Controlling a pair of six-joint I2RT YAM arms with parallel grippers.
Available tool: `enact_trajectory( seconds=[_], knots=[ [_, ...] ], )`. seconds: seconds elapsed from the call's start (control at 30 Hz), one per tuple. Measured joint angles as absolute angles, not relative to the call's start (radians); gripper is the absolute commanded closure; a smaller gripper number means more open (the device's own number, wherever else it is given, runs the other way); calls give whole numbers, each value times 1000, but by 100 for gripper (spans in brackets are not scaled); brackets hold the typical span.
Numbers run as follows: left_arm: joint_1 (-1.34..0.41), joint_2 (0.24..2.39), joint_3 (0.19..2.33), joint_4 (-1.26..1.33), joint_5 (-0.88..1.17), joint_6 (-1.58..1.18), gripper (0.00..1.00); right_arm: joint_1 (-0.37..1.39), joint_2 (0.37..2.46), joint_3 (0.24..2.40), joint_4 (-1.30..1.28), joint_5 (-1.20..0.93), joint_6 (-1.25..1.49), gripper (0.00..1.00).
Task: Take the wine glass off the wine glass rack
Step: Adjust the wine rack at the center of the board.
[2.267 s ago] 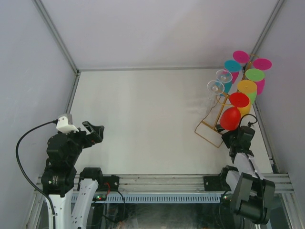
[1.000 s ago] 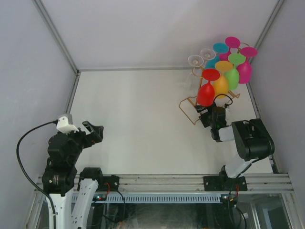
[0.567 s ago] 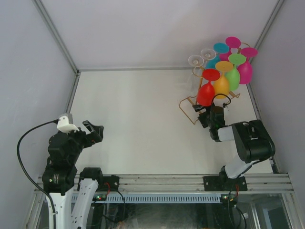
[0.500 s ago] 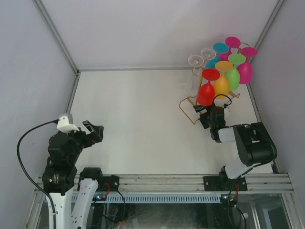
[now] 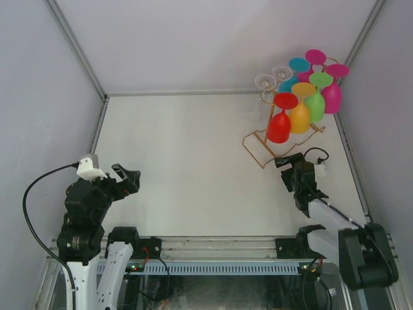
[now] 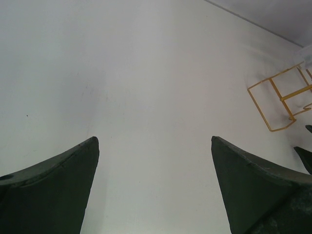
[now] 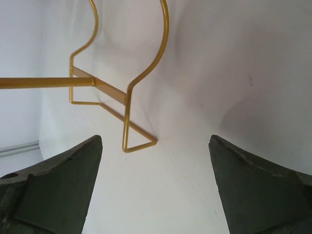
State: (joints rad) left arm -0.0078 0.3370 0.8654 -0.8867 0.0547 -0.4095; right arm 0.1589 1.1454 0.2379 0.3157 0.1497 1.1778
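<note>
The gold wire wine glass rack (image 5: 263, 146) stands at the back right of the table, and several wine glasses hang bowl-down from its arms. A red wine glass (image 5: 279, 126) hangs nearest the front, with orange (image 5: 299, 115), green (image 5: 315, 104) and magenta (image 5: 332, 97) ones beside it. My right gripper (image 5: 292, 162) is open, just in front of the rack's base and apart from it. In the right wrist view the rack's base corner (image 7: 140, 142) lies ahead of the empty right gripper (image 7: 155, 139). My left gripper (image 5: 131, 177) hangs open and empty at the near left.
White walls enclose the table; the right wall rail (image 5: 352, 158) runs close behind the rack. In the left wrist view, the open left gripper (image 6: 154, 139) faces bare table, with the rack base (image 6: 273, 103) far to the right.
My right gripper has drawn back from the rack's base towards the near edge, and its jaws have spread wider. The rack, glasses and left arm have not moved in the last second.
</note>
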Motion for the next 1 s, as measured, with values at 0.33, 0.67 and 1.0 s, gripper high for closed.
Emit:
enact_trajectory(
  seconds=[0.33,0.67,1.0],
  knots=[
    [-8,334,865,-885,60,-431,0,107,515,346,-247,287,1123,10],
    [-8,334,865,-883,56,-438,0,-14,410,732,-516,205,962,11],
    [-8,320,865,-885,6,-464,0,-40,550,1051,-577,3,871,18]
  ],
)
